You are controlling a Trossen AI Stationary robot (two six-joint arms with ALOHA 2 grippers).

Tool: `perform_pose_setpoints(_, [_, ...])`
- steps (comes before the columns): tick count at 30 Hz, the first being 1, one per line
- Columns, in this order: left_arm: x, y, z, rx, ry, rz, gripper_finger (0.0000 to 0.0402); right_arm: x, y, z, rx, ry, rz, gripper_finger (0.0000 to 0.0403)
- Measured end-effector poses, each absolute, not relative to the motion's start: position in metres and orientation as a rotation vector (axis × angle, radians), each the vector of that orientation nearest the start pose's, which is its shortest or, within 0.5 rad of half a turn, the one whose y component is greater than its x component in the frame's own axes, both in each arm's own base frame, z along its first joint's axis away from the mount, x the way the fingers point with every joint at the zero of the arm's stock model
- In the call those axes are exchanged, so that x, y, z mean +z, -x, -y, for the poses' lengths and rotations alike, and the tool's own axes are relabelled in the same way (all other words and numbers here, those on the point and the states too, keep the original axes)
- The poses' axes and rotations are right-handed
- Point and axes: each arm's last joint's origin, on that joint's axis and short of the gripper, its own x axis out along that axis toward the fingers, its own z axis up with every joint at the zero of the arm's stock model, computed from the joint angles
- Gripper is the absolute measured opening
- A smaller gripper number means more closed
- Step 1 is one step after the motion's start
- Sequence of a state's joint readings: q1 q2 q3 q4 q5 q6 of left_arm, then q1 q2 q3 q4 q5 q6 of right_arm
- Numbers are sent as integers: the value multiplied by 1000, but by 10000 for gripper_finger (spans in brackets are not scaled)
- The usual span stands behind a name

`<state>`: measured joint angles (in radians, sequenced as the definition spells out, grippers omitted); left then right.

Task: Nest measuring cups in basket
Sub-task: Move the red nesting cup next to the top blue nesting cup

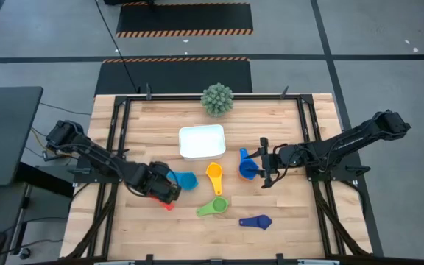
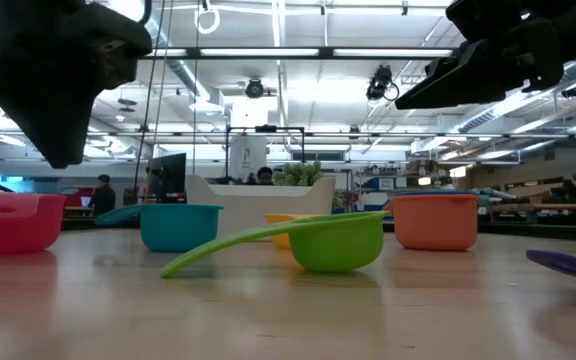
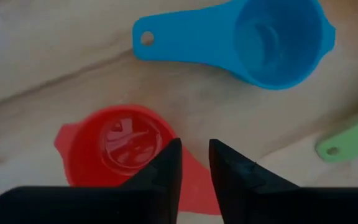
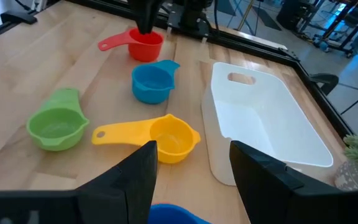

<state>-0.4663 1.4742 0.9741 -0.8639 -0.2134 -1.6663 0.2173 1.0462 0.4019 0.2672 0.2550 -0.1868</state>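
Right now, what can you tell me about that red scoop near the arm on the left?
The red measuring cup is a small round scoop of glossy plastic with a short flat handle, seemingly moulded in one piece. It stands upright and empty on the wooden table, near the left side, beside the light blue cup without touching it. The left gripper hangs just above its rim, fingers narrowly apart; whether they touch the cup is unclear.
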Motion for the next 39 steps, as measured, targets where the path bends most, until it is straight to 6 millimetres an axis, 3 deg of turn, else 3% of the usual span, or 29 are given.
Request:
perform_pose_setpoints(7, [202, -234, 112, 941, 1059, -1054, 126, 198, -205, -38, 13, 308, -369, 209])
perform_pose_setpoints(22, [170, -250, 104, 968, 944, -1214, 119, 197, -205, -39, 52, 294, -368, 209])
perform_pose_setpoints(34, [166, -248, 116, 730, 808, -1391, 21, 195, -205, -39, 48, 259, -389, 209])
perform_pose_setpoints(39, [166, -244, 123, 538, 629, -1467, 13, 195, -205, -39, 61, 253, -388, 209])
